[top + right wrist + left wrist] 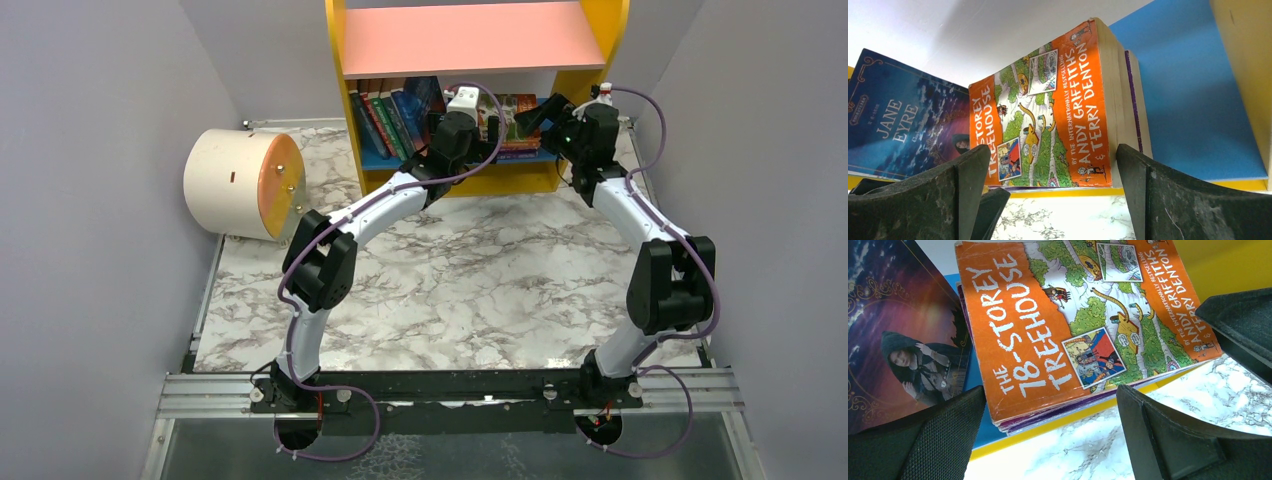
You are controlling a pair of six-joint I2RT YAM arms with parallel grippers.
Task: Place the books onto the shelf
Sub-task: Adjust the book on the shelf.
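The shelf (pixel 470 38) has yellow sides, a pink upper board and a blue lower board (pixel 1188 110). On that lower board lie stacked books: an orange "78-Storey Treehouse" (pixel 1048 330) (pixel 1048 115) on top of a purple one (pixel 1058 412). A dark "Jane Eyre" (pixel 903 130) (pixel 893 340) leans to their left, and more books (pixel 385 122) stand leaning further left. My left gripper (pixel 1050 405) (pixel 478 128) and right gripper (pixel 1053 160) (pixel 535 118) both hover open at the shelf's front edge, facing the orange book and holding nothing.
A cream cylinder with an orange end (pixel 240 183) lies on the marble table (pixel 470 280) left of the shelf. Grey walls close in both sides. The two grippers are close together; the right one's finger (pixel 1238 330) shows in the left wrist view.
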